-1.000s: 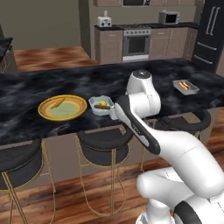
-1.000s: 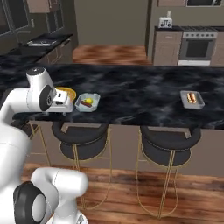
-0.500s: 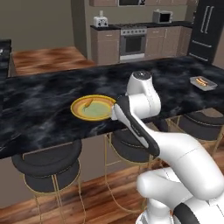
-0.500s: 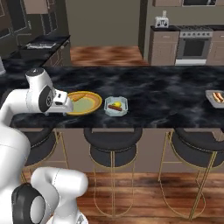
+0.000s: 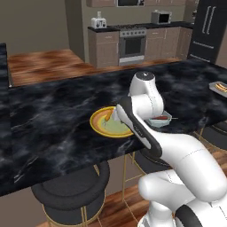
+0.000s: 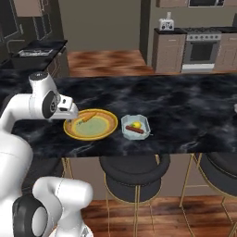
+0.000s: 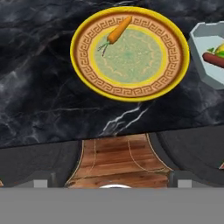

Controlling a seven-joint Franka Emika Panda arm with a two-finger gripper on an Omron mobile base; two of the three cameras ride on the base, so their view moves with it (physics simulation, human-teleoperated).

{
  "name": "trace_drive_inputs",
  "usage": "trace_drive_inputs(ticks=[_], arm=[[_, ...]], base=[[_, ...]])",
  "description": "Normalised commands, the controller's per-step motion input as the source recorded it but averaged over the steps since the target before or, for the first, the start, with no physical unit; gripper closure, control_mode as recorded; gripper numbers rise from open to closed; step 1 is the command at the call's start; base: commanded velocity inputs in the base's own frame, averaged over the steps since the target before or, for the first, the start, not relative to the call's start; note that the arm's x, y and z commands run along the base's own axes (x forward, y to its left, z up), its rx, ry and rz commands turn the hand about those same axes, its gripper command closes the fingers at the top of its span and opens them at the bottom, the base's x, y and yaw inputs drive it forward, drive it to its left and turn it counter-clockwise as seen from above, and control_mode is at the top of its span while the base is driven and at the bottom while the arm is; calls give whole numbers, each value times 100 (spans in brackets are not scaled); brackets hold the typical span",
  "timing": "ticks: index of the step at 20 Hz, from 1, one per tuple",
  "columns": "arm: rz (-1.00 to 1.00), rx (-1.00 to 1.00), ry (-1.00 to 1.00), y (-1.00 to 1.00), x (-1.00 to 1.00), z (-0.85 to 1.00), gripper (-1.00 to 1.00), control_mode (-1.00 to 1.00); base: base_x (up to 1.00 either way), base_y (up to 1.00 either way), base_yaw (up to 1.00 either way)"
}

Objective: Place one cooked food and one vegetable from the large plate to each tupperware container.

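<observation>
Carrot (image 7: 119, 29) on large plate (image 7: 89, 68), seemingly well beyond open gripper (image 7: 112, 181).

Partly hidden and cut-off things

The arm covers the large plate's (image 5: 100, 124) right side and part of the near tupperware container (image 5: 160, 120); the hand view's right edge crops that container, and a second container (image 5: 220, 87) is cropped too.

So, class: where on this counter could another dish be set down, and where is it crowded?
Bare black counter stretches beyond and left of the large plate. It is tight where the plate, holding a carrot, nearly meets the tupperware container with sausage.
</observation>
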Motion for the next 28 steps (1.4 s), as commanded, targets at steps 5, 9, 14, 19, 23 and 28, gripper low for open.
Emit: trace_drive_inputs(ticks=[5,9,14,19,23,28], arm=[[0,0,0,0,0,0,-100,100],[0,0,0,0,0,0,-100,100],[0,0,0,1,58,-19,-100,-100],[-14,0,0,11,77,-33,-100,-100],[-35,0,0,35,88,-25,-100,-100],[-22,0,15,5,92,-2,-100,-100]], base=[[54,52,-8],[48,0,0],[10,0,0],[0,0,0],[0,0,0],[0,0,0]])
